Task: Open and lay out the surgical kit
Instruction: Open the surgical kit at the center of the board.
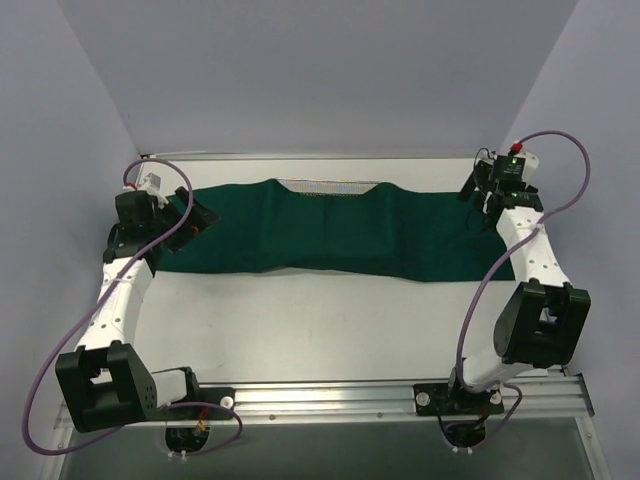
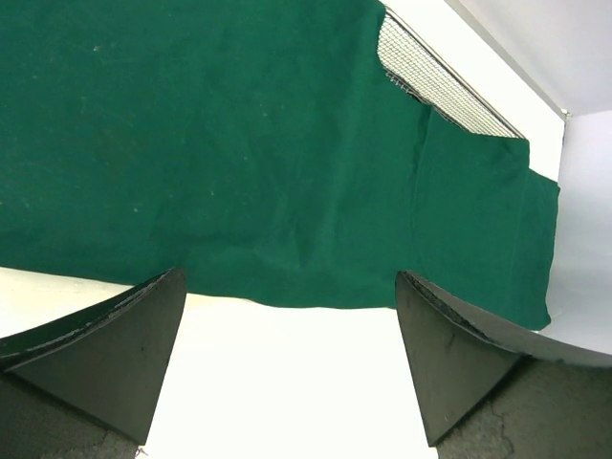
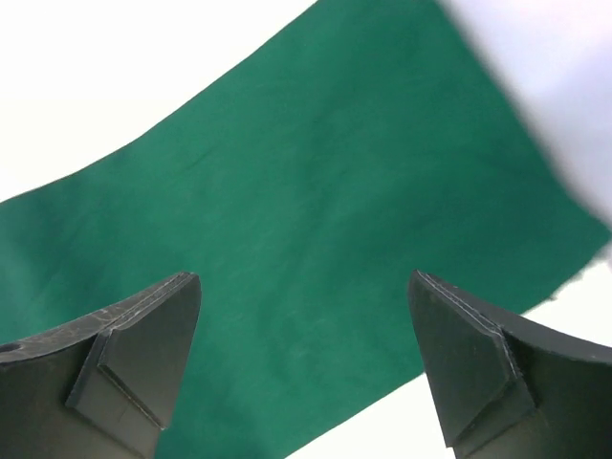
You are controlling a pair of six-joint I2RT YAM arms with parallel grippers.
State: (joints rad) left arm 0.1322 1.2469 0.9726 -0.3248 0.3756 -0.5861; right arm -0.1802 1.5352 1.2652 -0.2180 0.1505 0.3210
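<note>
A dark green cloth (image 1: 340, 235) is seen on a white table (image 1: 300, 320) — the silver grid-patterned tray (image 1: 335, 187) at twelve o'clock.

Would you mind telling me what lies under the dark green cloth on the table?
Only the far edge of a silver wire-mesh tray shows past the dark green cloth; the rest of it, and anything inside, is covered.

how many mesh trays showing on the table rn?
1. The wire-mesh tray peeks out at the far edge of the green cloth, near its middle; the cloth covers the rest. Anything else under the cloth is hidden.
</note>
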